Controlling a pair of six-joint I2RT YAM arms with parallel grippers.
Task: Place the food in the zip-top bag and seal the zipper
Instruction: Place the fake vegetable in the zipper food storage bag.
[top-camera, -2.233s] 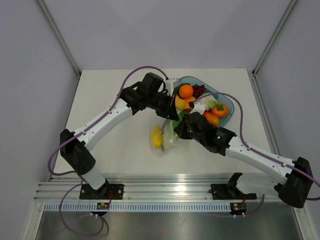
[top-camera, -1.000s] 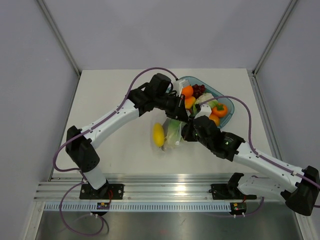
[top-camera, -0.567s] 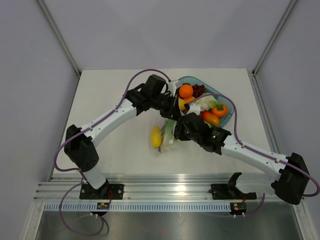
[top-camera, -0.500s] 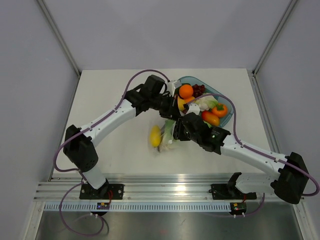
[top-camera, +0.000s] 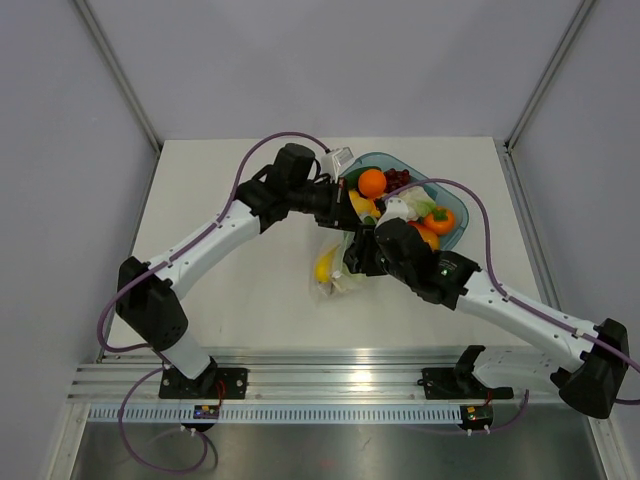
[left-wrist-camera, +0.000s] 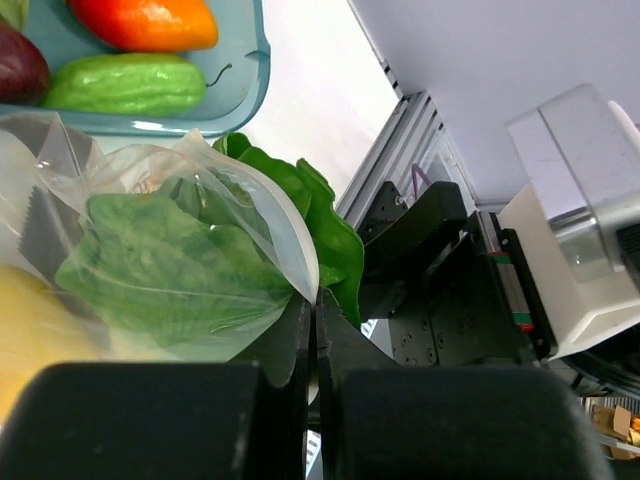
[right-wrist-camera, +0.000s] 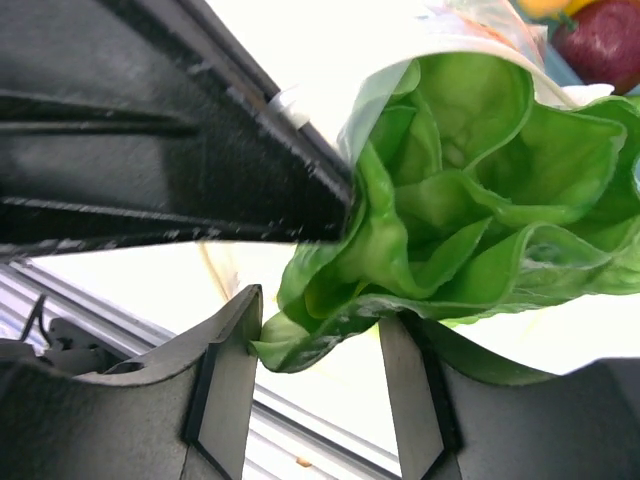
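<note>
Zip-top bag (left-wrist-camera: 250, 190) holds long yellow fruit (top-camera: 325, 268), lettuce (right-wrist-camera: 450, 200); left gripper (left-wrist-camera: 312, 315) pinches its rim, right gripper (right-wrist-camera: 320, 325) spread.

Left arm (top-camera: 205, 243) and right arm (top-camera: 520, 312): white tubular links joined by bulky black joint housings. A purple cable (top-camera: 262, 150) runs along each arm in loose loops. Each stands on a black base plate (top-camera: 200, 382) at the 6 o'clock edge of the tabletop (top-camera: 220, 180). Left claw (left-wrist-camera: 313, 325): matte black, flat-faced fingers. Right claw (right-wrist-camera: 322, 318): dark grey, angular, bevelled fingers.
</note>
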